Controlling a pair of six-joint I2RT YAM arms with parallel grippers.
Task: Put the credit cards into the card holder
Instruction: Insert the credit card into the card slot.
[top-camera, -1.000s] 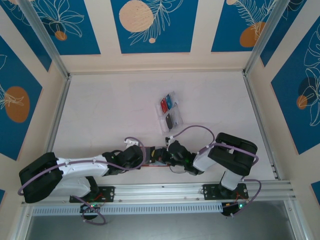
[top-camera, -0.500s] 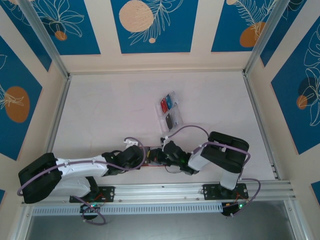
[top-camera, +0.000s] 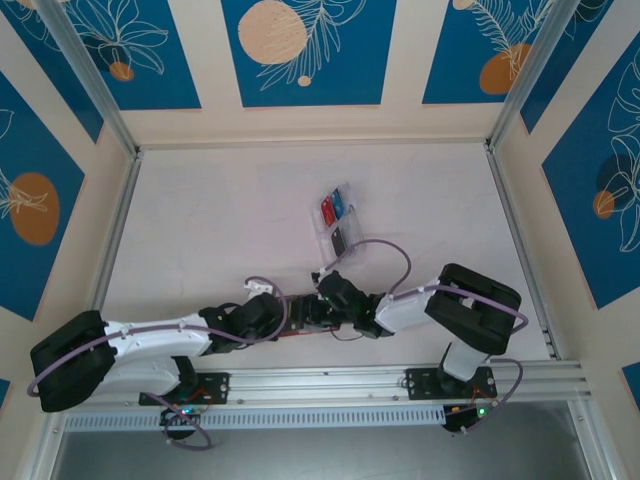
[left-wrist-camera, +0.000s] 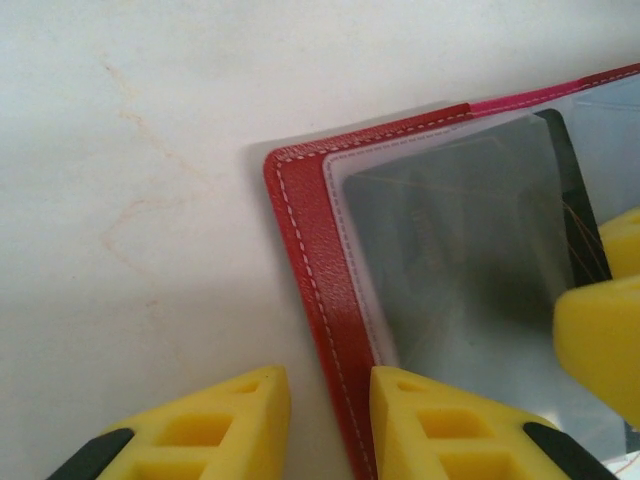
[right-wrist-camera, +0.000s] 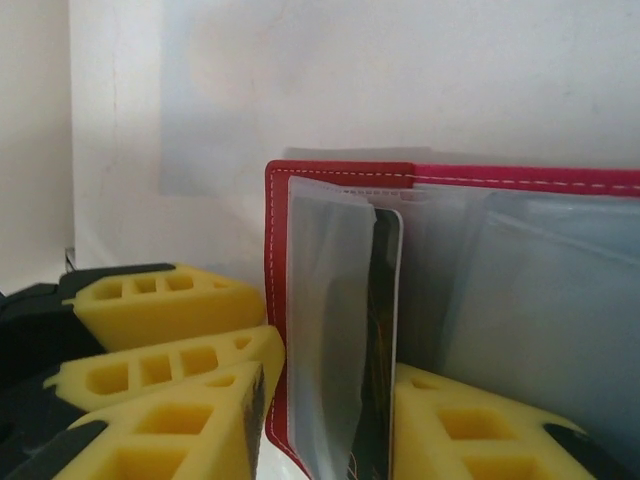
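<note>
Card holder (left-wrist-camera: 322, 270) lies open on table (top-camera: 220, 220), on near side of clear tray (top-camera: 320, 228), w/ both grippers at it. Change over last sec: R gripper has turned a bit and opened its jaws; L arm barely shifted. R gripper (right-wrist-camera: 330, 400) has jaws spread, straddling a clear sleeve (right-wrist-camera: 325, 330) and a black card (right-wrist-camera: 384, 330) lying partly under it. L gripper (left-wrist-camera: 328, 385) fingers are slightly apart, one over holder's red border, other over bare table; nothing seen pinched. Prob. means 1st card is being seated, not done yet. Red card (top-camera: 326, 210), blue card (top-camera: 341, 207) and 2nd black card (top-camera: 338, 239) sit in tray, so most of job remains.
</note>
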